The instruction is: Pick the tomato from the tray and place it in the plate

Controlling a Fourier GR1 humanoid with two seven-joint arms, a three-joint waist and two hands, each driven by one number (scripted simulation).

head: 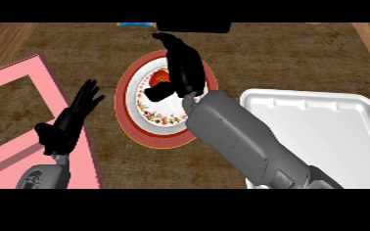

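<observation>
My right hand [180, 68] hangs over frame centre, partly hiding the round red tomato [159, 78] on the red-rimmed floral plate [130, 103]; no long axis shows. White tray [318, 112] lower right. Left hand [72, 117] rests open, lower left.

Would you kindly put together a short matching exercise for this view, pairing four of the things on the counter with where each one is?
Things:
1. tomato
2. white tray
3. left hand
4. pink mat

Places:
A. at the view's right, beside the plate
B. on the plate, partly hidden under the right hand
C. along the view's left edge
D. left of the plate, open with fingers up, over the mat's edge

Pairs: 1-B, 2-A, 3-D, 4-C
</observation>
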